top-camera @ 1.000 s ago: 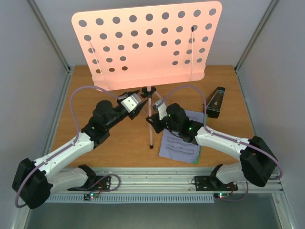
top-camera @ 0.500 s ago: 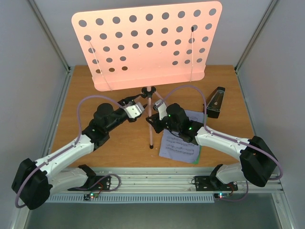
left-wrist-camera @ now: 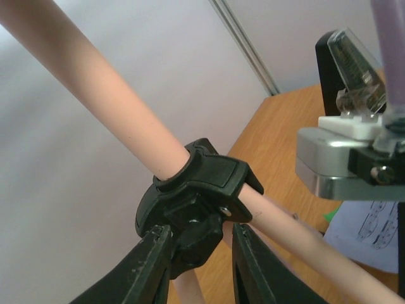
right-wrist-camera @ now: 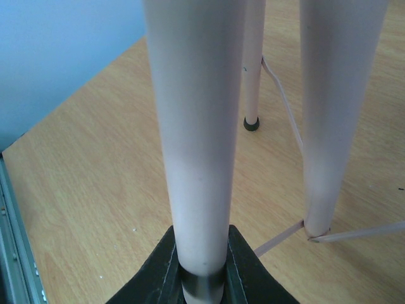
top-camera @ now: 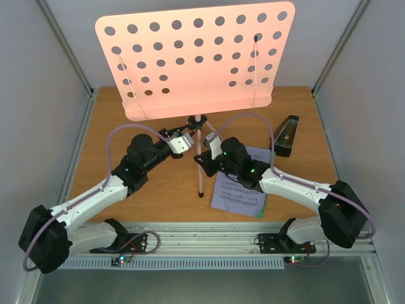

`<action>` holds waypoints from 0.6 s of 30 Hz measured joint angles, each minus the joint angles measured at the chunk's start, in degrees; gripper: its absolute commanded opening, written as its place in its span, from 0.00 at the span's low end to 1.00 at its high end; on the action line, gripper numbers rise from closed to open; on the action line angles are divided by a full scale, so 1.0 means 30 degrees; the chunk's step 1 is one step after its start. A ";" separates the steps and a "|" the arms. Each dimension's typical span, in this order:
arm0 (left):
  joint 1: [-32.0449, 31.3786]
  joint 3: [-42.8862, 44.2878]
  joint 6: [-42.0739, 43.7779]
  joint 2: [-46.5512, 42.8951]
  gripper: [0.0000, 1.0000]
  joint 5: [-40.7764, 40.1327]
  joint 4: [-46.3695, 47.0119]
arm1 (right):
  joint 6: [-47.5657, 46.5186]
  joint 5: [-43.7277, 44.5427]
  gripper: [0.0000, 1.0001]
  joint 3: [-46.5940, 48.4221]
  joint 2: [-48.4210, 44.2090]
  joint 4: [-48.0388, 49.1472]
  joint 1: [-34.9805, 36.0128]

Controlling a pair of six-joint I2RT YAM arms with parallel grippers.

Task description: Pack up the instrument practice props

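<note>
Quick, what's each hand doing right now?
Left hand: astride the black clamp; whether it grips cannot be told.
Right hand: closed on the stand tube.

A brown wood-grain table [top-camera: 158, 190] sits inside a booth of plain pale grey walls [top-camera: 38, 126]. Slim aluminium posts [top-camera: 65, 47] rise from its far corners, and a metal rail [top-camera: 209, 237] lines its near edge. The light is soft and even.

bright even light, soft shadows; close foreground soft in wrist views
</note>
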 measured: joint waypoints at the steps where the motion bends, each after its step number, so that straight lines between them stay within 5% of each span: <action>1: -0.0007 0.0036 -0.0051 0.0022 0.22 0.0022 0.0051 | 0.0000 0.0000 0.01 0.0000 0.0000 0.0000 0.0000; 6: 0.0015 0.0044 -0.0503 0.0044 0.07 -0.0058 0.0357 | 0.0000 0.0000 0.01 -0.0007 0.0000 0.0000 0.0000; 12: 0.0022 0.0044 -0.2011 0.0044 0.02 -0.0066 0.0437 | 0.0007 0.0015 0.01 -0.0036 -0.0036 0.0000 0.0000; 18: 0.0015 0.0044 -0.6747 0.0036 0.00 -0.0313 0.0474 | 0.0007 0.0015 0.01 -0.0051 -0.0051 0.0000 0.0000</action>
